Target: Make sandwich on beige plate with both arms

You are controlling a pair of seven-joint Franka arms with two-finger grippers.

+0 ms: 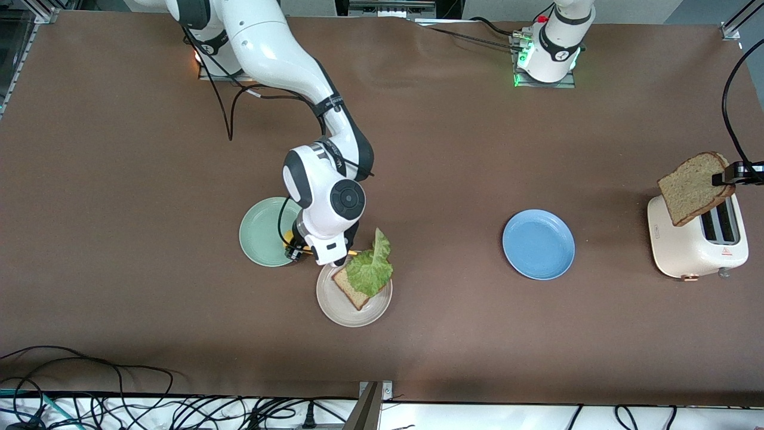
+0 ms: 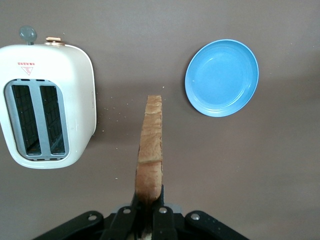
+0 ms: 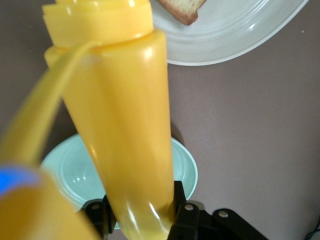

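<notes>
one brown matte table (image 1: pixel 418 149) carries everything, with two white arms based along its edge farthest from the front camera. the right arm (image 1: pixel 280 65) bends down toward the table's middle; the left arm is mostly out of view, only its base and gripper showing.

one cream toaster (image 1: pixel 695 242), boxy with rounded corners and two slots, sits at the left arm's end of the table.

three round shallow plates lie in a loose row: a blue plate (image 1: pixel 538 244), a mint green plate (image 1: pixel 265 232), and the beige plate (image 1: pixel 352 301), glossy with a raised rim, closest of the three to the table's front-camera edge.

two slices of brown grainy bread are in sight. one bread slice (image 1: pixel 353 288) lies flat on the beige plate with one ruffled green lettuce leaf (image 1: pixel 371 266) on top, its tip hanging over the rim. the second slice (image 1: pixel 692 186) hangs tilted over the toaster, pinched at its crust by the left gripper (image 1: pixel 723 177), fingers clamped tight on it.

the right gripper (image 3: pixel 142 217) is over the gap between the mint and beige plates, its fingers part closed around one smooth yellow squeeze bottle (image 3: pixel 120 125), probably a sauce bottle; its tip is blurred.
</notes>
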